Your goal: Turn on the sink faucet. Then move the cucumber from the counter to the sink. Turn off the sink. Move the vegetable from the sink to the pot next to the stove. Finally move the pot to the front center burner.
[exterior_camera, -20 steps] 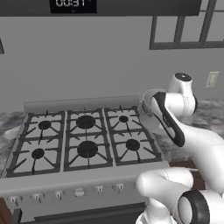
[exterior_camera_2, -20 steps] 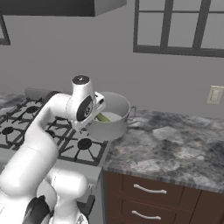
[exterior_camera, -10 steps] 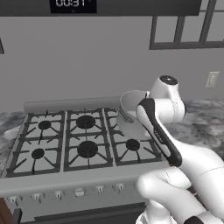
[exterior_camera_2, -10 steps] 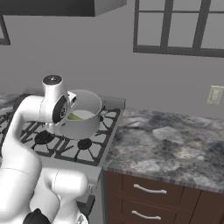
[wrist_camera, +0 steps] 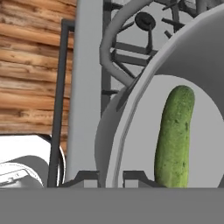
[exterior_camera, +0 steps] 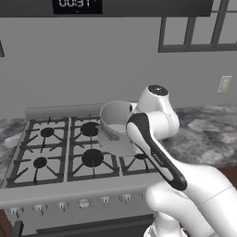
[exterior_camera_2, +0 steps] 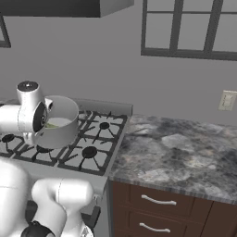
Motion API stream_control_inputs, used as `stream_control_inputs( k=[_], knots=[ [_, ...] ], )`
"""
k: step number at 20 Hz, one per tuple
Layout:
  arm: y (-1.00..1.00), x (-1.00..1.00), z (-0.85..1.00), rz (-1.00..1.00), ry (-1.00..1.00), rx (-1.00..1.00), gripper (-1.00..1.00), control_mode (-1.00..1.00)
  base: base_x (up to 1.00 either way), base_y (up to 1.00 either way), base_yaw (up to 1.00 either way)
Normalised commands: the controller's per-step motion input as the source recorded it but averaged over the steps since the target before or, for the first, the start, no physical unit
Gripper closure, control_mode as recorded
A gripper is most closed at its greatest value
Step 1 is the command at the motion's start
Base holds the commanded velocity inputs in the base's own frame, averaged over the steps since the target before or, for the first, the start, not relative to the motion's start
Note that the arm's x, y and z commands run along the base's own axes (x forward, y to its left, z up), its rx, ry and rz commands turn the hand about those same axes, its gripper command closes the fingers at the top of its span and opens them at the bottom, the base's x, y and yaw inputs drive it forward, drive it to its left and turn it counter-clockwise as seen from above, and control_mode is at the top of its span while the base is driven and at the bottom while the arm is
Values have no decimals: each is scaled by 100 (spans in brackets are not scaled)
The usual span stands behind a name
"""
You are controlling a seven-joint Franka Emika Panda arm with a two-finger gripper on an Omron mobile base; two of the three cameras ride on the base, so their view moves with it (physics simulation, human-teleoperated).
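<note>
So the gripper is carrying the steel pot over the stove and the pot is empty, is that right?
Not quite. The pot isn't empty: the hand view shows the cucumber lying inside it. The rest holds: the gripper carries it over the stove.

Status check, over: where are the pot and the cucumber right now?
Fingers shut on the pot rim. Pot in the air over the stove grates, cucumber lying inside. Nothing on the burners in the way.

I see the pot lifted off the grates, hanging above the stove over its middle column of burners. My arm's white wrist sits against the pot's right side. 6 burners show; the front center burner is bare.
</note>
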Motion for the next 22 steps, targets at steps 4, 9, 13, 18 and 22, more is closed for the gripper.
stream_control_inputs(
  k=[4,9,13,18,22],
  knots=[
    [53,4,-1,17,3,-2,100,-100,0,0,0],
    [5,2,-22,5,0,-4,100,-100,0,0,0],
    [22,0,-31,1,3,-7,100,-100,0,0,0],
    [31,9,-28,0,6,-6,100,-100,0,0,0],
    [23,14,-25,2,2,-2,100,-100,0,0,0]
  ],
)
